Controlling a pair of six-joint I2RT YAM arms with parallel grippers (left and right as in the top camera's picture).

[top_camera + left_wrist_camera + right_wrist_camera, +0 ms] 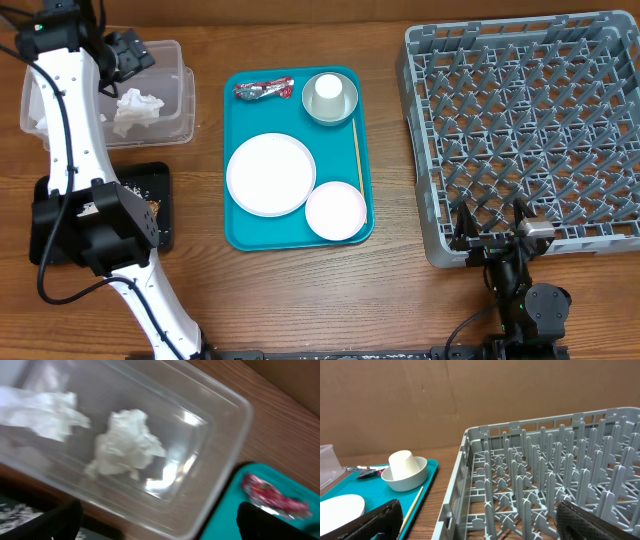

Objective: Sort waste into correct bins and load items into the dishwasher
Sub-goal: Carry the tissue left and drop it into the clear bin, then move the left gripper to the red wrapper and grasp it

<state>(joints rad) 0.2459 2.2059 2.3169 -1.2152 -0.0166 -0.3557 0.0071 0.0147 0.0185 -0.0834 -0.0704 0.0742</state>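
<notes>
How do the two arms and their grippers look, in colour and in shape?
The left arm has long white links with bulky black joints, and a thin black cable runs along it. The left gripper is black. The right arm is black with a small silver block at the wrist; the right gripper has two black fingers.

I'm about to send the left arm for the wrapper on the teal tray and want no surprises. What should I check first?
1. Crumpled white napkin lies inside the clear plastic rectangular tub: ok.
2. Left pincer open, nothing between its fingers: ok.
3. Crinkled red-and-white wrapper lies uncovered on the flat teal tray: ok.
4. Clearance between the wrapper and the grey bowl holding the small white cup: cannot tell.
5. Right pincer open, at the near edge of the grey plastic peg rack, away from the tray: ok.
</notes>
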